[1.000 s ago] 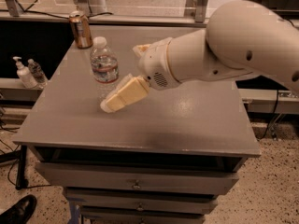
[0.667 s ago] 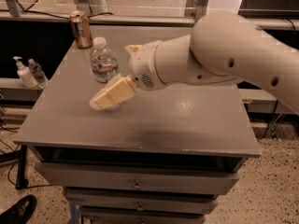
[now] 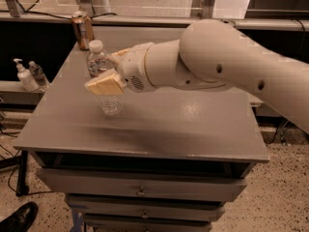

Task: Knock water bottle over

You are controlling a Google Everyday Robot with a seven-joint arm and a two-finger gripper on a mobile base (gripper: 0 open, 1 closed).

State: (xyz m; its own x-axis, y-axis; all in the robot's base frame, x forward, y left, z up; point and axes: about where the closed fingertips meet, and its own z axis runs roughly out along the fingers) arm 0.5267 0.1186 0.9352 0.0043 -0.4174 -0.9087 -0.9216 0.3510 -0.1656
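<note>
The water bottle (image 3: 97, 62) stands upright on the grey tabletop (image 3: 193, 129), its white cap at the top and its ribbed lower part showing below the gripper. The gripper (image 3: 107, 69) hangs right at the bottle, at the height of the label band. The jaws are spread apart. The nearer cream finger (image 3: 104, 85) crosses in front of the bottle's middle and hides the lower part of the label. The farther finger (image 3: 121, 52) shows just right of the bottle's shoulder. Nothing is clamped between them, and whether the near finger touches the bottle cannot be told. The thick white arm (image 3: 217, 57) stretches away to the right of the bottle, above the tabletop.

A brown can (image 3: 83, 30) stands upright just behind the bottle, close to the tabletop's rear edge. Well to the left of the bottle and lower down, off the tabletop, a white pump dispenser (image 3: 21, 76) and a small clear bottle (image 3: 37, 74) stand side by side. Drawers (image 3: 140, 192) sit below the bottle, under the tabletop. A dark shoe (image 3: 19, 219) rests on the floor far below and left of the bottle.
</note>
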